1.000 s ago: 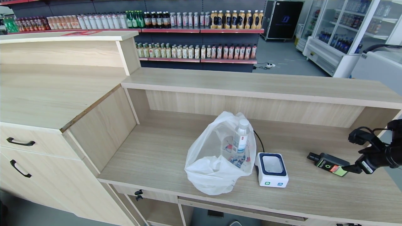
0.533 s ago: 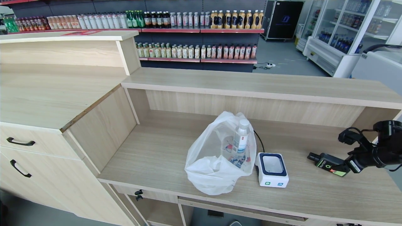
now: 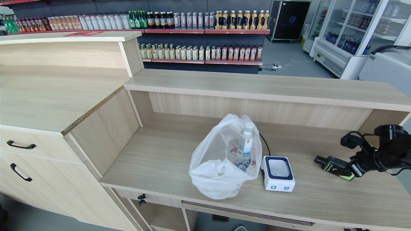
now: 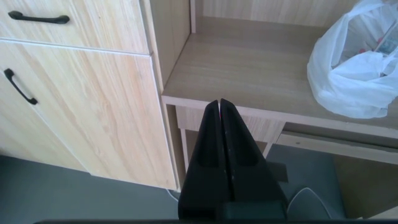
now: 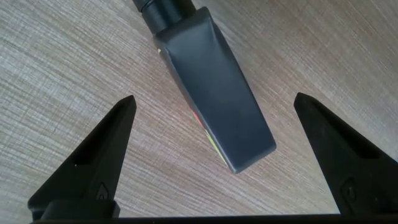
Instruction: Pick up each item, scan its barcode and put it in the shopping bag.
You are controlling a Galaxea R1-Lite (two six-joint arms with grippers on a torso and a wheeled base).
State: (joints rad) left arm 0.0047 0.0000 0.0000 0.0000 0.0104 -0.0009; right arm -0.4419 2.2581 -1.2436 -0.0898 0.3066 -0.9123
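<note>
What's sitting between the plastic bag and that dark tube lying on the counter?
The white barcode scanner, seen in the head view. It sits close beside the shopping bag; from it to the dark tube the counter is bare wood.

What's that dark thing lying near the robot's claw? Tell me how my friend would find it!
Start at the wooden checkout counter's lower desk. Going right from the white shopping bag, past the little white scanner, you reach a dark tube by the open right gripper. It is the only thing lying flat, with a black cap and a bright green label.
</note>
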